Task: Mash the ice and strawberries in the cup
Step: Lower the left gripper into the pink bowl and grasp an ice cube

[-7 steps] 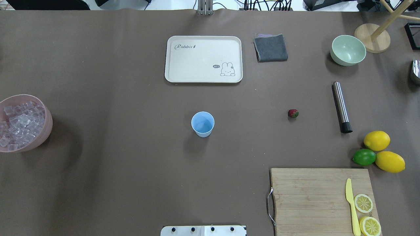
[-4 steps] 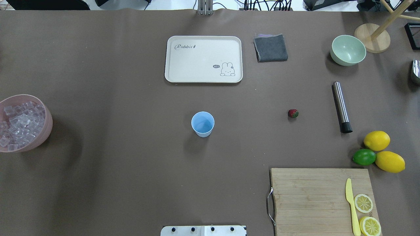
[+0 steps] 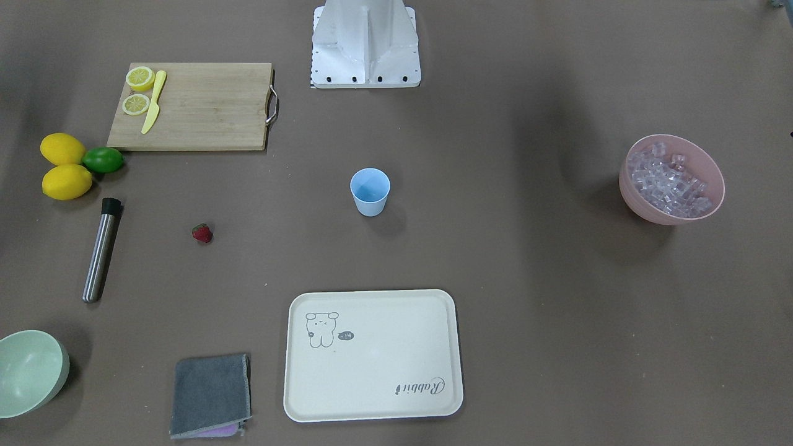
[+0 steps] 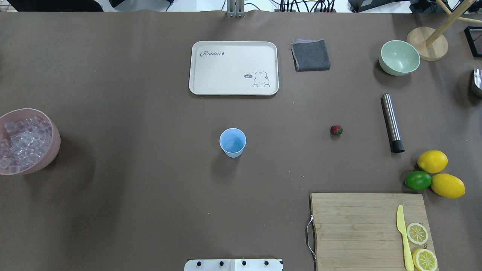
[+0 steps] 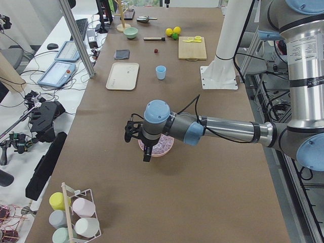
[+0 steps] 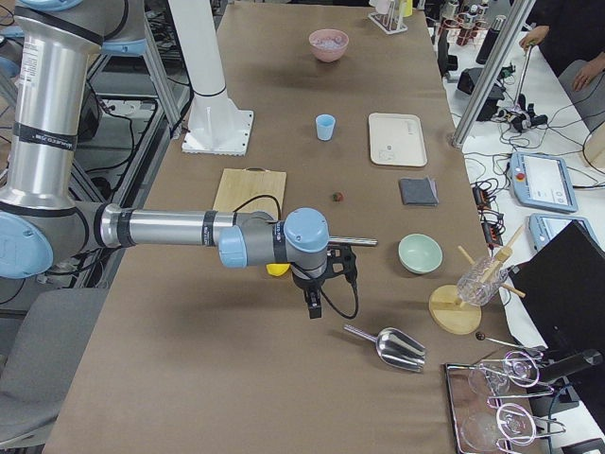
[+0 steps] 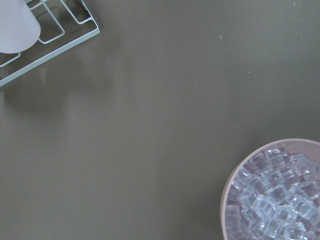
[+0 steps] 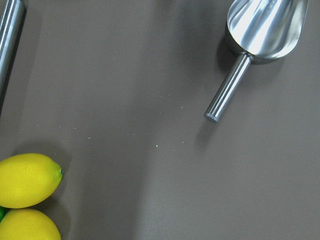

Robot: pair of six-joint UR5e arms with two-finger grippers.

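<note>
Left gripper [image 5: 146, 152] is hanging tip-down above the table; it is showing only in the side view, so cannot tell if its jaws are spread or pressed together. Just below and to one side of it, a round pink plastic bowl [image 7: 226, 205] is sitting heaped with clear glassy ice cubes [image 7: 275, 200]. All the ice is in that bowl.

Right gripper [image 6: 312, 303] is hanging the same way at the other end of the table, again side view only, so its jaw state cannot be told either. Near below it, a shiny metal scoop [image 8: 260, 25] and two yellow lemons [image 8: 27, 180] are lying on the brown cover. A brushed-steel cylinder muddler with a black tip [image 4: 391, 122] is lying flat a bit further out. Beyond that, the small red strawberry with a green cap [image 4: 336, 130] is sitting alone on the table.

Between the two grippers, the small light-blue plastic cup [image 4: 232, 142] is standing upright mid-table, looking empty.

Judging progress: nothing is done yet. Ice and strawberry are both waiting to go into the cup, then mashing with the muddler.
</note>
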